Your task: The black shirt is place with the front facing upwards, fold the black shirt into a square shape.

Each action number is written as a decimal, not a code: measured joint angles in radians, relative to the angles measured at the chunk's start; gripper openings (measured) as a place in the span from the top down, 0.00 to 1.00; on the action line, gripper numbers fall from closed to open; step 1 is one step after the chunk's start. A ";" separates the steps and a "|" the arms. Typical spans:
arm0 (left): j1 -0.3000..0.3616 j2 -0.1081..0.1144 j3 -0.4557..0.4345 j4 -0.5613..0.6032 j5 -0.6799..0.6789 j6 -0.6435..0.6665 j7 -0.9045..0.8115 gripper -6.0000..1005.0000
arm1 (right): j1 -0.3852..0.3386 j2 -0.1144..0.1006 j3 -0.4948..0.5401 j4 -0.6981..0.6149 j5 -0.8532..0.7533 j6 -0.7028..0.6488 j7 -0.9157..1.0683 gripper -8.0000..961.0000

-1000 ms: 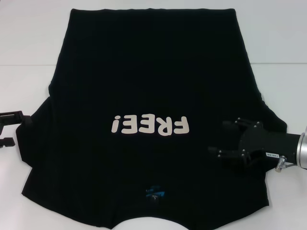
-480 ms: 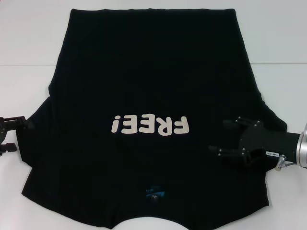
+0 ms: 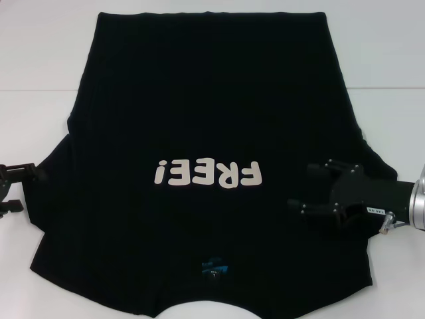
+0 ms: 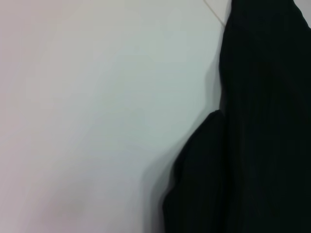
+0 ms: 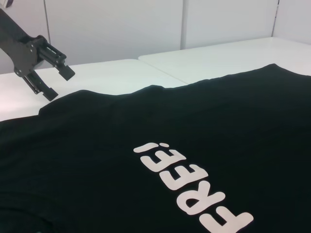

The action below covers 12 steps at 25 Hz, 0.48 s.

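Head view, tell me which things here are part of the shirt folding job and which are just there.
Part of the job:
- black shirt, spread flat, print facing up
- left gripper, open, at the shirt's left sleeve edge
- right gripper, open, over the shirt's right side

Just there:
- white table beneath the shirt; nothing else lies on it

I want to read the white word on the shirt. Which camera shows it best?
The head view: the whole white word lies flat in the middle of the black shirt, though upside down. The right wrist view shows it slanted, close to the picture's edge. The left wrist view shows only white table and plain black cloth, and no word.
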<state>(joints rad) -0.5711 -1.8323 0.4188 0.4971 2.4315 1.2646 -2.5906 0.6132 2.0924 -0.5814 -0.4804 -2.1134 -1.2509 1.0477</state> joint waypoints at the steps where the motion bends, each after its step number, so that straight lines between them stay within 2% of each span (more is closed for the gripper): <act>1: 0.000 0.000 0.000 -0.002 0.000 -0.003 0.000 0.07 | 0.000 0.000 0.000 -0.001 0.000 0.000 0.000 0.04; 12: -0.006 -0.006 0.000 -0.029 0.000 -0.017 0.000 0.07 | 0.003 0.000 0.000 -0.001 0.001 0.015 0.000 0.04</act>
<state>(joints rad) -0.5766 -1.8383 0.4188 0.4680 2.4311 1.2479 -2.5905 0.6166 2.0926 -0.5814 -0.4817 -2.1120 -1.2359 1.0477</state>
